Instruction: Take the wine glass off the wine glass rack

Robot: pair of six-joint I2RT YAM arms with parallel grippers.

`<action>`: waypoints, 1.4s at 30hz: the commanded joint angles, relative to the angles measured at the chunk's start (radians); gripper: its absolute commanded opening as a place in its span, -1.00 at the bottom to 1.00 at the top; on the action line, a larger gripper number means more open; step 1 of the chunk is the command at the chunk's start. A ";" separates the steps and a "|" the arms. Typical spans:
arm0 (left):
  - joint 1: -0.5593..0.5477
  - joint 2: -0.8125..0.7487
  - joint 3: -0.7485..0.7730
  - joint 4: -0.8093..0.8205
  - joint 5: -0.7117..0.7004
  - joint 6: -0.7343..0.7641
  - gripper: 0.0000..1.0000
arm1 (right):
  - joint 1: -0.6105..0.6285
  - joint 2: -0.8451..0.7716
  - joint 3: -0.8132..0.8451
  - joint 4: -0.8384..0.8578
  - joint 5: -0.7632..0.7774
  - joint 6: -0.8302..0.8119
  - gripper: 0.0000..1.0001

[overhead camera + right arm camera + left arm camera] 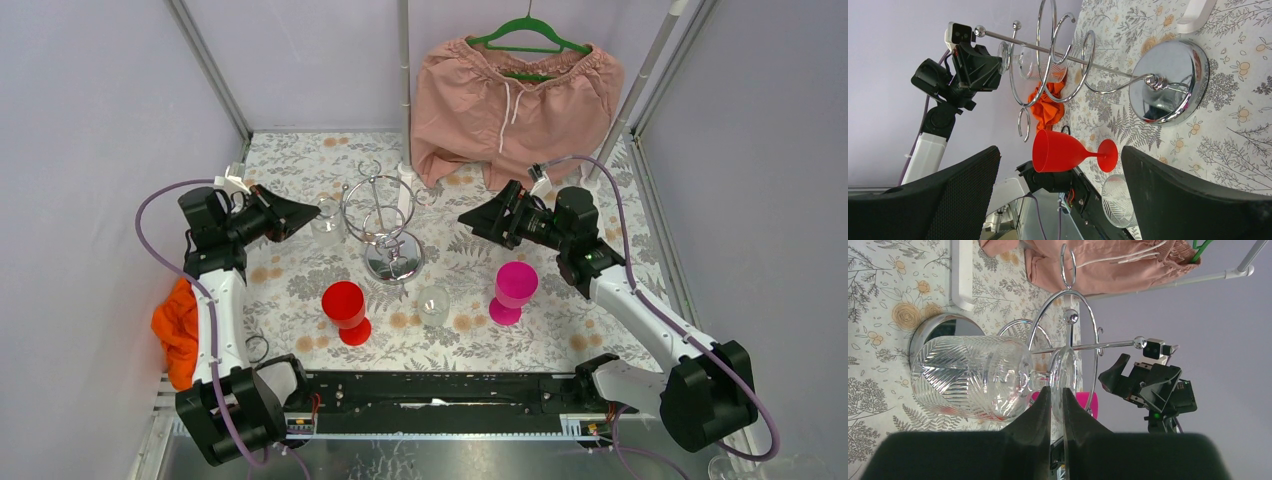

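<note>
The chrome wine glass rack [384,232] stands mid-table, with a round mirror base [1168,82], a post and curled hooks on top. A clear cut-glass wine glass [968,377] hangs bowl-down at the rack's left side [328,220]. My left gripper [1057,390] is shut on the rim of its foot [1066,367], right beside the wire ring [1088,335]. I cannot tell whether the foot still rests in a hook. My right gripper [478,222] is open and empty to the right of the rack, facing it [1060,150].
A red goblet [345,310], a magenta goblet [513,290] and a clear glass [433,303] stand in front of the rack. Pink shorts [515,95] hang on a green hanger at the back. An orange cloth [178,330] lies at the left edge.
</note>
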 commanded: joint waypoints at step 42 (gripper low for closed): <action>0.038 0.025 0.164 -0.252 -0.017 0.119 -0.69 | -0.009 0.029 -0.008 0.078 -0.037 0.015 0.99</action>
